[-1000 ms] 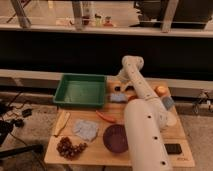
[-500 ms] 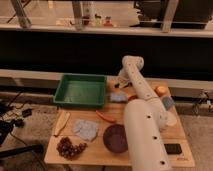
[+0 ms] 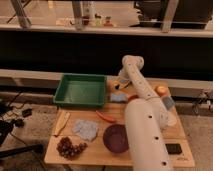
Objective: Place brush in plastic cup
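Gripper (image 3: 119, 83): frame centre, low over the wooden table (image 3: 95, 152), just right of the green tray (image 3: 81, 91); its grip cannot be told. Brush: cannot be made out. Purple bowl (image 3: 115, 138): lower centre.

No readable text, labels or numbers anywhere; gripper (image 3: 119, 86) unmarked.

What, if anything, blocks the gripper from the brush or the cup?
Cannot say: neither brush nor cup is identifiable. The gripper hangs at the back of the table, right of the green tray, behind a pale blue item. The robot's own arm hides much of the table's right side.
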`<state>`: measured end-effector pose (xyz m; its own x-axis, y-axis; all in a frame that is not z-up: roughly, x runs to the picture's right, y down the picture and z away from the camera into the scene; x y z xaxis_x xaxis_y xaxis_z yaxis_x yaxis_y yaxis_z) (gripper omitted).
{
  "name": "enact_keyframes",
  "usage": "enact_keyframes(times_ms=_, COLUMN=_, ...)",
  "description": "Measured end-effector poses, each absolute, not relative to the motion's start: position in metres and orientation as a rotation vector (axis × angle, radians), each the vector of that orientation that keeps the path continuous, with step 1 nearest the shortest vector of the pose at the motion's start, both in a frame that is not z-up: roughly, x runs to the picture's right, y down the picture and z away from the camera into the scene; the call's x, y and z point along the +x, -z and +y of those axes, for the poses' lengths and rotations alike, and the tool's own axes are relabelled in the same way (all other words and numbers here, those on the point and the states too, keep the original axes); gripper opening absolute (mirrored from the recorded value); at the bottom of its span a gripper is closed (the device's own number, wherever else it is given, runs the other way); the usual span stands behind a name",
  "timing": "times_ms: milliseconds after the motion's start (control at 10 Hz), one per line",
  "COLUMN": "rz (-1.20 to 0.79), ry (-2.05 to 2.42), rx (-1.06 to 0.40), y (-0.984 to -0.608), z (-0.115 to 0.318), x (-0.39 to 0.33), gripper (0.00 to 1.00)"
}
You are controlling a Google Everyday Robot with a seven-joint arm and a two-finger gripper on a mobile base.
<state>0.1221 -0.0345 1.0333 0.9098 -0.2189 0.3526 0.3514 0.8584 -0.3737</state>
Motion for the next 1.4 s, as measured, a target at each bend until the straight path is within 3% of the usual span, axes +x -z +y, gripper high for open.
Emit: enact_keyframes(times_ms=1400, rz=-0.291, ry=0.259, rx=-0.200, y=-0.929, z=-0.108, x=0.140, gripper=0.00)
